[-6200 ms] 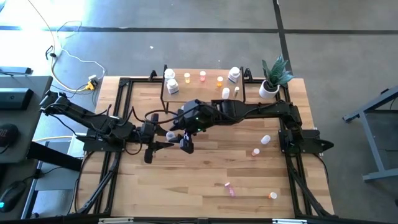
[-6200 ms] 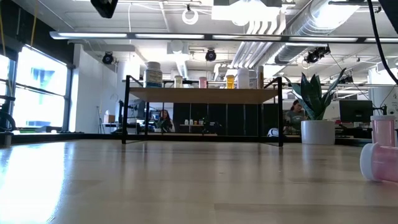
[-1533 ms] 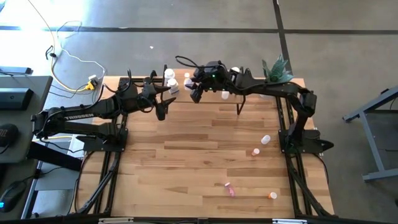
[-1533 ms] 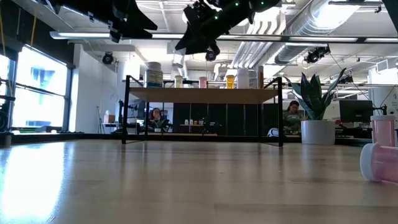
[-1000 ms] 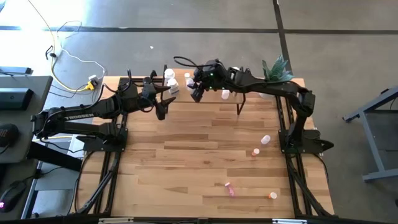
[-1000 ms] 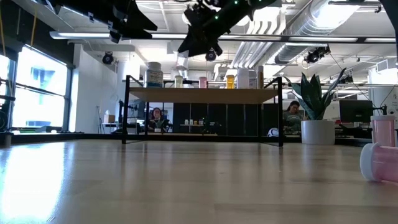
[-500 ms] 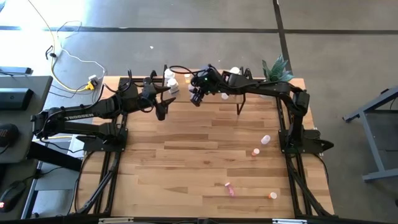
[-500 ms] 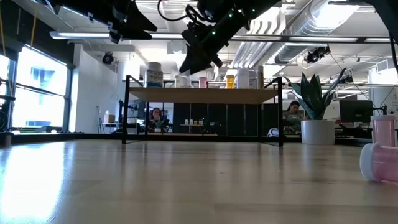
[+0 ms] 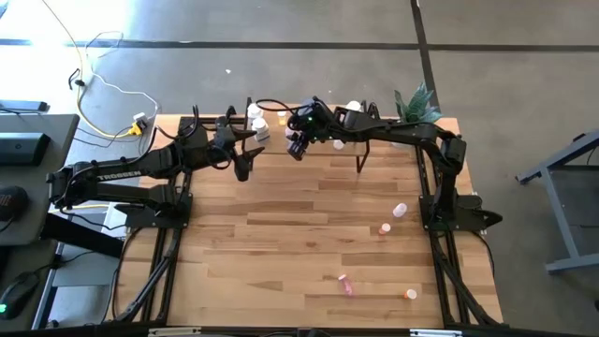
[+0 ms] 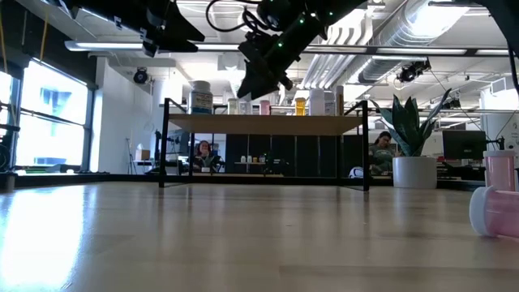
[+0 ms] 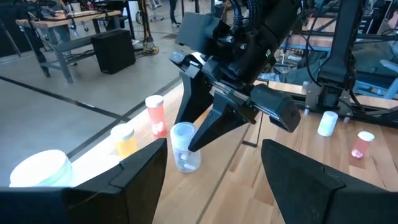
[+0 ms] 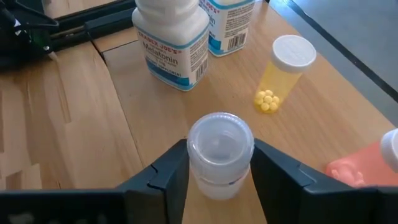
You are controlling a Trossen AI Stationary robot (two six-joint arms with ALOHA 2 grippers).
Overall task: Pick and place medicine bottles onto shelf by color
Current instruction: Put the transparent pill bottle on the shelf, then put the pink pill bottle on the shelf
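Observation:
The shelf (image 10: 263, 124) stands at the table's far edge, carrying several medicine bottles: two large white ones (image 12: 171, 43), a yellow one (image 12: 283, 71) and a pink one (image 12: 367, 165). My right gripper (image 12: 221, 163) hangs over the shelf's left half (image 9: 297, 148), shut on a small clear bottle (image 12: 221, 146). My left gripper (image 9: 243, 161) waits open and empty just off the shelf's left end, and its wrist view faces the clear bottle (image 11: 183, 146). My right gripper has the clear bottle's body (image 12: 198, 177) between its two fingers, one on each side, just below the cap. The fingers slant down from above and from the table's right. The bottle stands upright with its base on the shelf top (image 12: 298, 118).
A potted plant (image 9: 407, 129) stands at the shelf's right end. Loose bottles lie on the table's right half: a white one (image 9: 400, 210), a pink one (image 9: 385, 227), another pink (image 9: 346, 284) and an orange one (image 9: 410, 294).
My right gripper has come down a little over the shelf with the clear bottle, which now stands on the shelf top.

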